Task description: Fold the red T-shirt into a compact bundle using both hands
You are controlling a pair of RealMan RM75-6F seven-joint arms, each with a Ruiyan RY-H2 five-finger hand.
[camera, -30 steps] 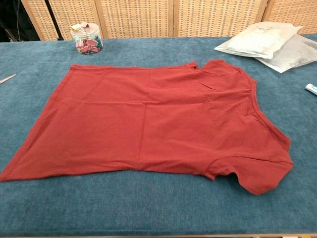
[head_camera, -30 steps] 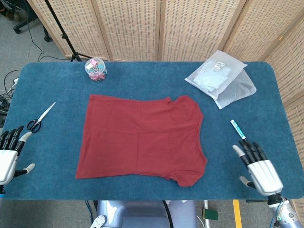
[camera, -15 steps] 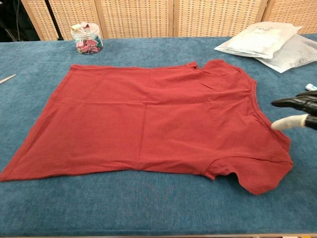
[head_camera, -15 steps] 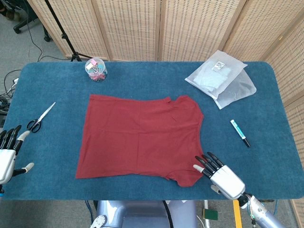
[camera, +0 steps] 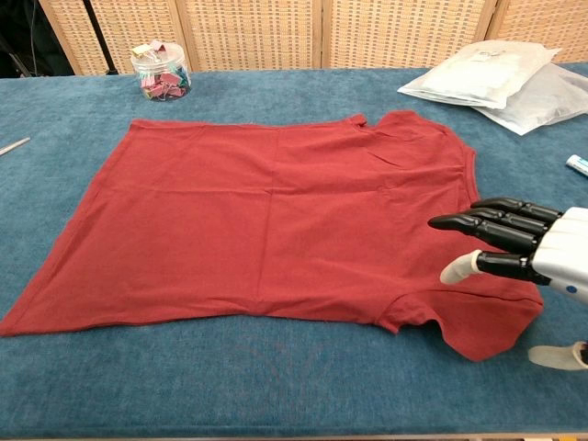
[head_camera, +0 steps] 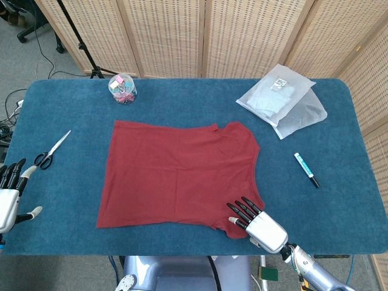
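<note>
Your right hand point(head_camera: 257, 222) hangs open at the bench's near edge, fingers point(camera: 487, 220) stretched flat over the near sleeve of the red T-shirt point(head_camera: 179, 176); whether they touch the cloth, you can't tell. Your left hand point(head_camera: 9, 193) sits open at the near left corner, fingers spread, holding nothing. Just beyond it, scissors point(head_camera: 51, 150) lie by the left edge. The shirt lies flat across the middle of the blue bench point(head_camera: 339, 121), collar toward the right. A marker pen point(head_camera: 306, 170) rests near the right edge. Farther back, plastic bags point(head_camera: 282, 100) lie toward the far right corner, and a jar of clips point(head_camera: 122, 88) stands by the far edge.
</note>
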